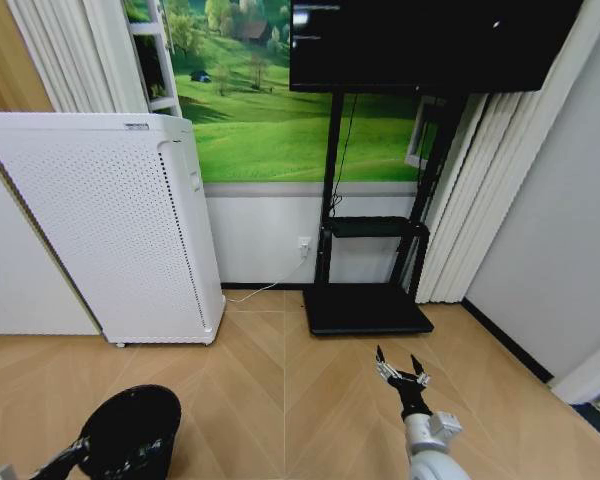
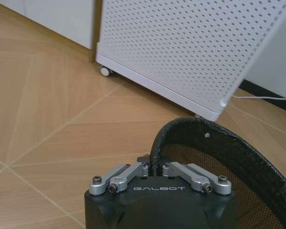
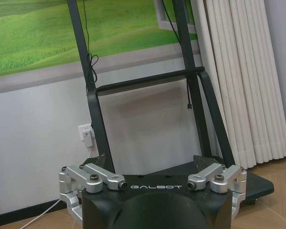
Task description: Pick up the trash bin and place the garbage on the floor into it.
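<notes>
Now left gripper (image 2: 155, 168) clamped on trash bin (image 1: 130, 430) rim, right gripper (image 1: 401, 368) spread open, empty

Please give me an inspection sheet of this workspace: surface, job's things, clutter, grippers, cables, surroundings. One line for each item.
Surface: floor, tan herringbone wood.
Job's things: trash bin, black, held at its rim; garbage: nothing seen.
Clutter: nothing seen.
Grippers: left gripper shut on the bin's rim; right gripper open, holding nothing, above the floor.
Cables: white cable from wall socket toward the white perforated appliance.
Surroundings: black screen stand, landscape mural, curtains.
</notes>
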Available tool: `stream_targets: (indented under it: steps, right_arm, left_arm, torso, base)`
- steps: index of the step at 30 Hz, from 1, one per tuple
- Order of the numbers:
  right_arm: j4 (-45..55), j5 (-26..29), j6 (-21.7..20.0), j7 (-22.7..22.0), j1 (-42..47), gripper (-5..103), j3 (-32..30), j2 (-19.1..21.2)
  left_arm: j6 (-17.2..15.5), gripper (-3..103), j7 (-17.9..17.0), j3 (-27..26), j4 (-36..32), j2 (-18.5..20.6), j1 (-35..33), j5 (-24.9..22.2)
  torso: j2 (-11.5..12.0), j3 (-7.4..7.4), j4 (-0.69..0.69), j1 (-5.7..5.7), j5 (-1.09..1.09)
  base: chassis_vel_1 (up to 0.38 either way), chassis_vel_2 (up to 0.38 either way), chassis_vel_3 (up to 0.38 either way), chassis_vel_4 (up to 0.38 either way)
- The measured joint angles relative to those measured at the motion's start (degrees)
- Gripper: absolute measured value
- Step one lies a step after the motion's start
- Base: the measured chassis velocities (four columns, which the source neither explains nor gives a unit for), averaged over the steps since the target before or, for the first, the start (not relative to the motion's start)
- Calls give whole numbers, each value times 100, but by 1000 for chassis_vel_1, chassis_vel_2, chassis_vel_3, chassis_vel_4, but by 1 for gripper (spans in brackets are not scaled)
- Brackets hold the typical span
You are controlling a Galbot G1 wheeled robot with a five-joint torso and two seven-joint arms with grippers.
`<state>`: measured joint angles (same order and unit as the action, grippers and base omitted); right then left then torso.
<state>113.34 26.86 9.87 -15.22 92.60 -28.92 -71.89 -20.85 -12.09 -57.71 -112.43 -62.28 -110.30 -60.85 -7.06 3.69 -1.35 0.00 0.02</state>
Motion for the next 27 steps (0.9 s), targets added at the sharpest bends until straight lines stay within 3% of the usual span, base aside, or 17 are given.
stream_targets:
  steps: [6,21,27]
  right_arm:
    - [-15,-20,0,-2,18,100,-18,18]
    - [-122,-21,21,-1,-36,100,-39,-20]
    - [-124,-27,30,-3,-22,100,-38,-23]
  left_arm:
    - [-160,7,3,406,113,42,230,163]
    - [-144,4,-27,426,281,23,220,319]
    - [-121,23,-130,471,385,-35,180,429]
  torso:
    - [0,0,0,0,-2]
    - [0,-1,0,0,0]
    - [0,-1,1,0,0]
  base:
    - [0,0,0,0]
    - [0,0,0,0]
    - [0,0,0,0]
